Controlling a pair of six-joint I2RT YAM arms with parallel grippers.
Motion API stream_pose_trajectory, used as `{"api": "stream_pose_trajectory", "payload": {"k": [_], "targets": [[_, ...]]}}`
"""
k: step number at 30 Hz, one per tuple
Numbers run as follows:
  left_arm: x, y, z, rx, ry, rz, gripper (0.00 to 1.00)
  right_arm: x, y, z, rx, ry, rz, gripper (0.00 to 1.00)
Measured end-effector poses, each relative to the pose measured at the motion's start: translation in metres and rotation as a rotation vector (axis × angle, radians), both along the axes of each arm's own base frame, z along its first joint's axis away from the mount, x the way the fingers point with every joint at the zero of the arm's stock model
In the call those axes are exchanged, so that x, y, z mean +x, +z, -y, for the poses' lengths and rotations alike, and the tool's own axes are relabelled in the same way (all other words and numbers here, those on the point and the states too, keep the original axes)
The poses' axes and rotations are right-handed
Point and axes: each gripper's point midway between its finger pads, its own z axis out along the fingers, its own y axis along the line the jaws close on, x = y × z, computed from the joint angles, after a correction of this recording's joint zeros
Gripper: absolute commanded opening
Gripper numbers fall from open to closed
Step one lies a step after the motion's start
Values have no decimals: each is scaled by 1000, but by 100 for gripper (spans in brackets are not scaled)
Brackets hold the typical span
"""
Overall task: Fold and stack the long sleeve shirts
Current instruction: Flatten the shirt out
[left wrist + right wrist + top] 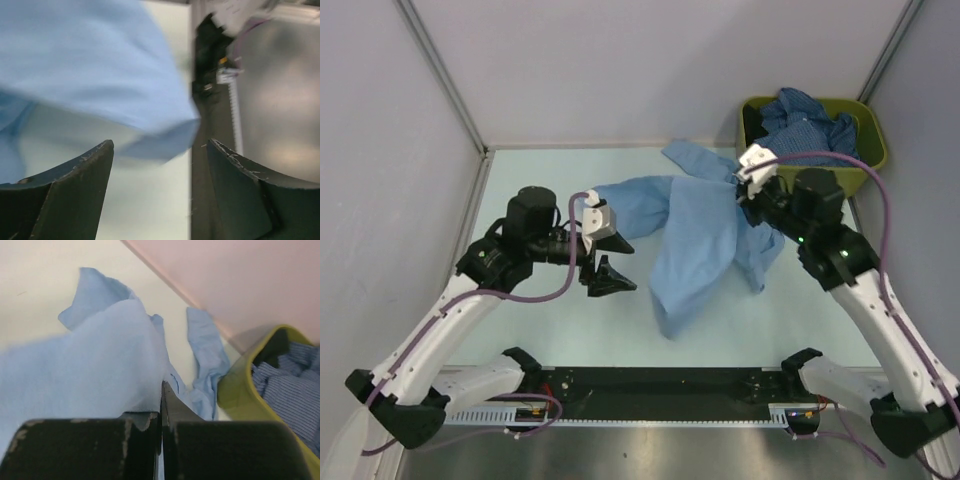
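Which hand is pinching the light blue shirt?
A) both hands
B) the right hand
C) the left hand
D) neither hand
B: the right hand is shut on a fold of the light blue shirt, while the left hand stands open with nothing between its fingers.

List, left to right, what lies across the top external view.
left pincer, open → light blue shirt, hanging from the right pincer → right pincer, shut on the shirt's right edge → olive-green bin
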Motion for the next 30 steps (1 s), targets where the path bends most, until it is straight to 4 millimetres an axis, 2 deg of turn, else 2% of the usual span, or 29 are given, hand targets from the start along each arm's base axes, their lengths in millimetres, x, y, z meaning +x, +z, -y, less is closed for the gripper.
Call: {"api": "stream_pose_trajectory", "payload": {"k": [1, 4, 7, 11, 14, 17, 20, 23, 27, 28, 30], "targets": [[5, -9, -3, 30, 13, 30, 83, -10, 8, 11, 6, -8, 17, 0], [46, -32, -16, 93, 120, 93, 84, -31, 26, 43, 17, -55, 62, 0], [97, -70, -40, 171, 258, 91, 84, -46, 30, 69, 19, -120, 85, 0], [149, -118, -64, 296, 350, 122, 84, -60, 20, 81, 14, -153, 61, 0], [167, -153, -75, 376, 361, 143, 85, -58, 10, 83, 15, -168, 25, 0], [167, -172, -83, 418, 353, 165, 86, -53, 3, 83, 9, -180, -6, 0], [162, -178, -86, 422, 350, 207, 86, -46, -6, 81, 0, -184, -40, 0], [145, -192, -95, 433, 370, 257, 81, -41, -12, 79, 1, -190, -63, 0], [118, -217, -100, 455, 415, 331, 81, -31, -16, 77, 8, -199, -81, 0], [113, -221, -99, 457, 428, 354, 86, -27, -17, 76, 11, -203, -87, 0], [100, -227, -91, 449, 430, 423, 91, -19, -21, 74, 15, -207, -100, 0]]}}
